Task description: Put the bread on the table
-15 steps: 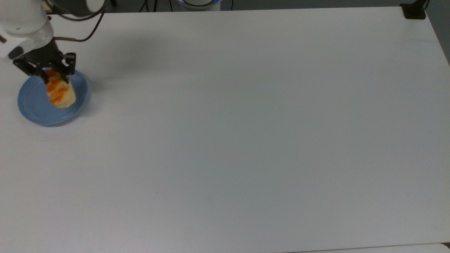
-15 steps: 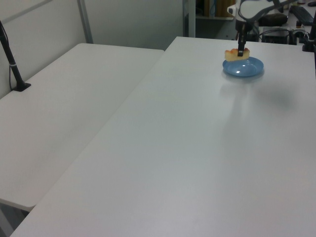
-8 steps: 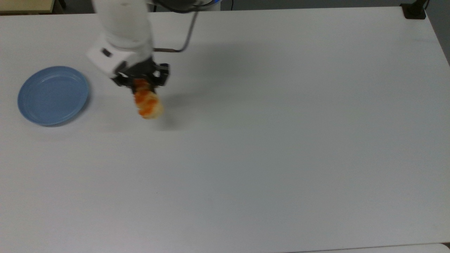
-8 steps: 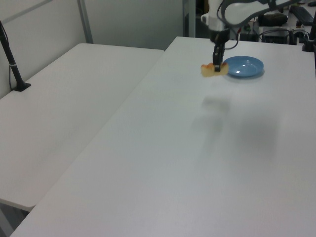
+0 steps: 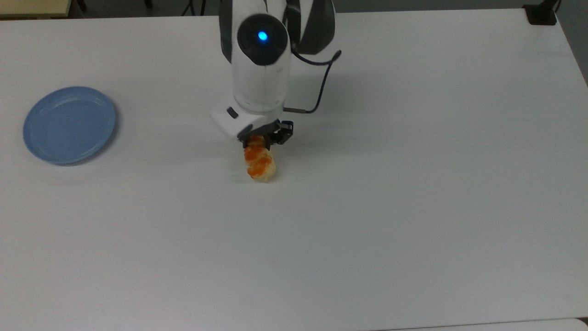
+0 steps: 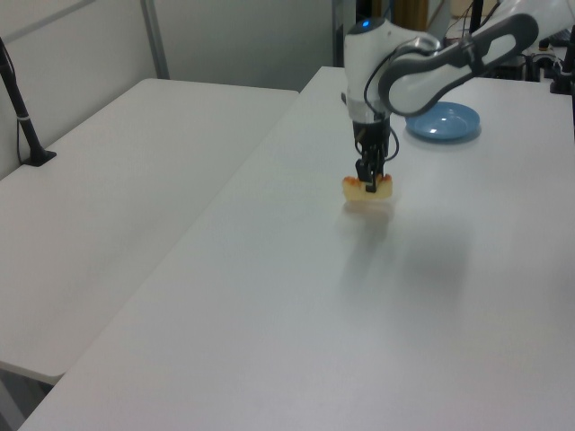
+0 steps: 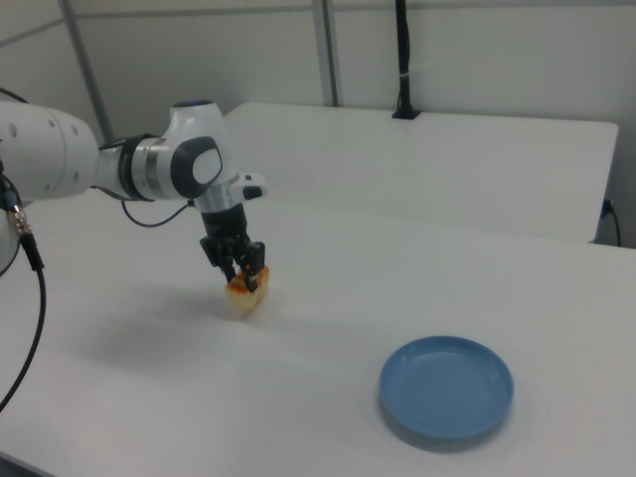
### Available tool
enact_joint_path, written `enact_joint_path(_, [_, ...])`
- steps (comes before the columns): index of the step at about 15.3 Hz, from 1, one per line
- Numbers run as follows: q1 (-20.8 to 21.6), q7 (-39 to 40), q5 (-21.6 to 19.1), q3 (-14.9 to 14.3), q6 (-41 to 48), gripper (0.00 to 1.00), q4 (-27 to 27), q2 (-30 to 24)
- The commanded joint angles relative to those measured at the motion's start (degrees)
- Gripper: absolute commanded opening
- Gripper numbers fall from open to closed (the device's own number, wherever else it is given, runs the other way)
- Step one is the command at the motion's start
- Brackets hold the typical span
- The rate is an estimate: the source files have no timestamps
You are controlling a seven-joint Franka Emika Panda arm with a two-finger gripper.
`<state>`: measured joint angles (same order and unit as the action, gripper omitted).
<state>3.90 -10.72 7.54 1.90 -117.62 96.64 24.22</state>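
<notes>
The bread (image 5: 260,165) (image 6: 368,189) (image 7: 245,294), a small tan loaf with orange stripes, is held at its upper end by my gripper (image 5: 260,143) (image 6: 369,182) (image 7: 244,275), which is shut on it. It hangs low over the white table (image 5: 367,207) (image 6: 296,296) (image 7: 328,328), near the middle in the top view; I cannot tell whether its underside touches the surface. A faint shadow lies right under it. The arm covers the loaf's far end in the top view.
An empty round blue plate (image 5: 69,124) (image 6: 441,121) (image 7: 446,390) lies at the top view's left, well apart from the bread. A second white table (image 6: 99,206) (image 7: 417,159) adjoins. A black post (image 6: 25,117) stands on it, and a black clamp (image 5: 541,14) sits at the table's far corner.
My gripper carried the bread off the blue plate, rightward across the top view to mid-table, and lowered it close to the surface. The plate stayed put, now empty.
</notes>
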Motion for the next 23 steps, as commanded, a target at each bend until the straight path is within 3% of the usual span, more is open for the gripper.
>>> enact_joint_path(1, [1.28, -2.72, 2.39, -0.41, -2.18, 0.60, 0.39, 1.27])
enact_joint_path(2, [1.28, -2.90, 2.48, -0.32, -2.09, 0.86, 0.39, 1.27])
enact_joint_path(3, [1.28, -2.90, 2.48, -0.41, -2.09, 1.00, 0.39, 1.09])
enact_joint_path(8, [0.84, -3.34, 2.39, -0.41, -0.69, 1.00, -0.23, -1.62])
enact_joint_path(12, [-1.96, -3.52, 0.64, -0.50, 12.64, 1.00, -1.81, -11.10])
enact_joint_path(13, [-3.28, -3.34, -1.80, -0.67, 16.24, 1.00, -2.07, -14.95])
enact_joint_path(15, [-5.21, -3.17, -5.68, -1.02, 19.08, 1.00, -2.07, -19.36])
enact_joint_path(18, [-7.06, -2.73, -6.13, -1.11, 21.28, 1.00, -1.99, -23.68])
enact_joint_path(23, [-8.82, 6.49, -6.13, -1.81, 20.76, 1.00, -1.98, -26.33])
